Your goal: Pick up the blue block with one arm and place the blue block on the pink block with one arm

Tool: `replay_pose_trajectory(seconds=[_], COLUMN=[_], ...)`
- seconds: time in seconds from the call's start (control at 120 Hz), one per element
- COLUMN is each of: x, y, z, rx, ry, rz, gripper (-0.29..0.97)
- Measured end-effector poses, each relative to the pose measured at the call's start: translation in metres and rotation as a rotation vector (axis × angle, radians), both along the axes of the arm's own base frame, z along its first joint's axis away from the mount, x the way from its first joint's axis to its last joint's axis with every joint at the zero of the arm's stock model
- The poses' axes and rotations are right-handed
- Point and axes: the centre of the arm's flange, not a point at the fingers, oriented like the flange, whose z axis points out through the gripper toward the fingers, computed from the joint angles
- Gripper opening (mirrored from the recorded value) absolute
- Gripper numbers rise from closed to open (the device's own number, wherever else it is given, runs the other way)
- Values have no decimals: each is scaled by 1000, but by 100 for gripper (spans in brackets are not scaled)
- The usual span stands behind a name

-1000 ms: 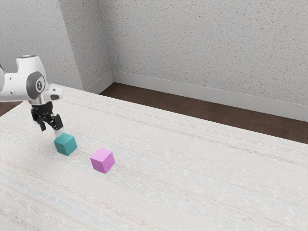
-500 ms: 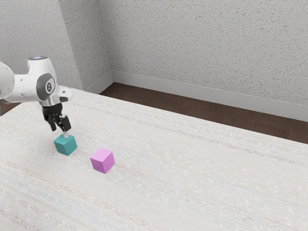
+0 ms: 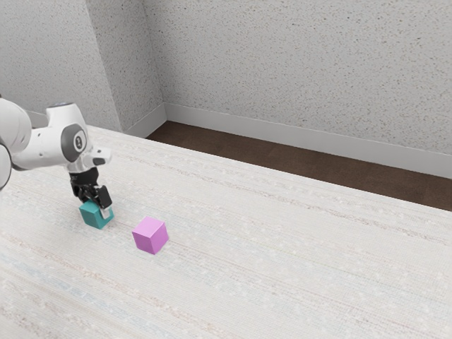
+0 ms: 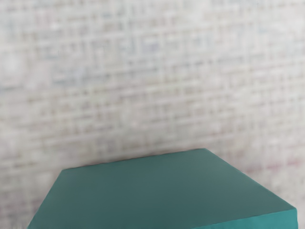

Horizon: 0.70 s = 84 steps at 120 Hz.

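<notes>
The blue block (image 3: 94, 216), teal-blue in colour, rests on the table at the exterior view's left. My gripper (image 3: 97, 204) has come down over its top, open, with one black finger at each side of the block. In the wrist view the block's top face (image 4: 162, 191) lies just under my hand. The pink block (image 3: 150, 235) sits on the table a short way toward the exterior view's right of the blue one, apart from it.
The pale wood-grain table (image 3: 282, 254) stretches toward the exterior view's right. Its far edge (image 3: 282, 173) drops to a dark floor, with grey walls behind.
My hand has moved toward the exterior view's right and down, from above and beside the blue block to right over it. Neither block has moved.
</notes>
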Motion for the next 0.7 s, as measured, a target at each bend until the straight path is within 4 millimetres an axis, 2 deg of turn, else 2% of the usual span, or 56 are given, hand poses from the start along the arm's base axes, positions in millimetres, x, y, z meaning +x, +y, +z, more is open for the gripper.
replay_pose_trajectory(seconds=[0.058, 0.175, 0.25, 0.325, 0.442, 0.517, 0.642, 0.7], x=[0, 3, 4, 3, -3, 2, 19, 19], y=[-1, -8, -9, -10, -24, -48, -106, -122], z=[-1, -1, 1, 16, 56, 74, 85, 90], rx=[-4, -12, -9, -3, 0, -2, -9, -12], ry=[-1, -6, -9, -28, -74, -100, -114, -118], rz=[-1, -13, -18, -21, -35, -60, -113, -110], gripper=[66, 46, 43, 41, 40, 40, 40, 40])
